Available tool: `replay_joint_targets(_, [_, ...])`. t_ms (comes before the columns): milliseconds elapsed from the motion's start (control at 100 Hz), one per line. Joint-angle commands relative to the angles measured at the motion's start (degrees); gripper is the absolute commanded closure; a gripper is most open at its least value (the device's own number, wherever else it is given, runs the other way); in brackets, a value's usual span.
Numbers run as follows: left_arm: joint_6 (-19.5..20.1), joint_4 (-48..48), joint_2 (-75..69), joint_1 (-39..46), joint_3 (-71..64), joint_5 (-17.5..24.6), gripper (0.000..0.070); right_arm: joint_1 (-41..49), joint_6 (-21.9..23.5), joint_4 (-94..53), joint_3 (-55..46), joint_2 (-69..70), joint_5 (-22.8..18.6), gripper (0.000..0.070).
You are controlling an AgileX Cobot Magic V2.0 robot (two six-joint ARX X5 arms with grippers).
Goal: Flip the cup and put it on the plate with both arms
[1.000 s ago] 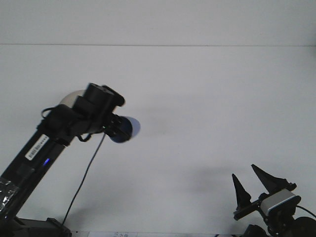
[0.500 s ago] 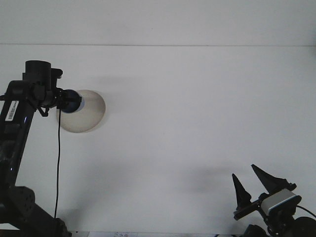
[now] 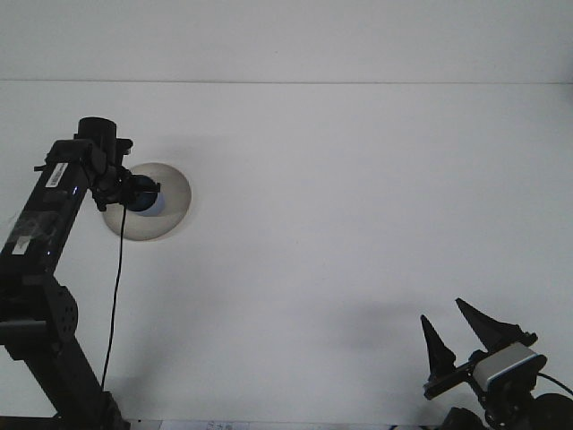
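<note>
In the upper left of the frame a small dark blue cup (image 3: 146,198) with a paler rim sits over the round pale plate (image 3: 175,193), pinched at the tip of the left gripper (image 3: 134,193); the arm's black body hides the plate's left edge, and its cable (image 3: 115,296) hangs down over the white table (image 3: 358,206). At the lower right the right gripper (image 3: 455,333) points up, its two fingers spread and empty
</note>
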Motion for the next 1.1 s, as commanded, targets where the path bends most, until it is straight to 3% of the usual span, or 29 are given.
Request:
replay_joint_targets(0, [-1.1,0.5,1.4,0.1,1.2,0.0,0.0692,0.5,0.6,0.4,0.2,-0.2,0.0,0.0257])
replay_joint_targets(180, [-1.9,0.5,1.4,0.1,1.2,0.0,0.0668,0.5,0.6,0.5,0.2,-0.2,0.0,0.0257])
replay_joint_targets(230, [-2.4,0.8,1.4,0.1,1.2,0.0,0.0571,0.5,0.6,0.4,0.2,-0.2,0.0,0.0257])
replay_joint_targets(350, [-3.0,1.2,1.3,0.1,1.9,0.0,0.0167,0.5,1.0,0.4,0.2,-0.2,0.0,0.0257])
replay_joint_targets(410, [-4.2,1.0,1.3,0.1,2.9,0.0,0.0082,0.5,1.3,0.4,0.2,-0.2,0.0,0.0257])
replay_joint_targets(750, [-5.4,-4.5,-2.5,0.1,14.4,0.1,0.0075,0.5,1.5,0.4,0.2,-0.2,0.0,0.0257])
replay_joint_targets(1090, [-6.9,-4.5,-25.5,0.1,14.5,0.2,0.0076,0.5,0.3,0.5,0.2,-0.2,1.7,0.0256])
